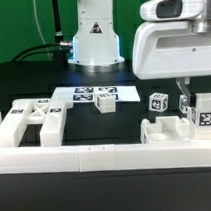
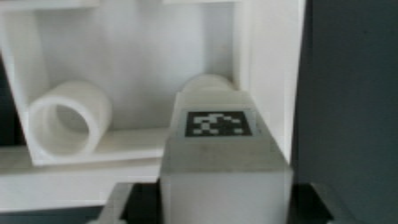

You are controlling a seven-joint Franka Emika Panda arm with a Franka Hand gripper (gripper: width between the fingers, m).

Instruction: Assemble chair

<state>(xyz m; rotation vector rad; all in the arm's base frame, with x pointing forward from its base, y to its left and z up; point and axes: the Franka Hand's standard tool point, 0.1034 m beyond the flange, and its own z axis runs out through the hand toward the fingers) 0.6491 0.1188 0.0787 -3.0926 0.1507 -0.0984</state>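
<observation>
well off to the exterior view's left of my gripper [image 1: 184, 93] lies a flat tagged panel [image 1: 34, 119]. nearer comes the marker board [image 1: 93, 93] with a small block [image 1: 106, 103] at its edge, then a tagged cube [image 1: 158, 103] just beside me. my gripper is clenched on a tagged white bar [image 2: 221, 150].

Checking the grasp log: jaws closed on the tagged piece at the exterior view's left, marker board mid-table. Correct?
Wrong side. The jaws are closed on the tagged piece at the exterior view's right, not its left; the exterior view shows this. The marker board is mid-table, as you said.
</observation>
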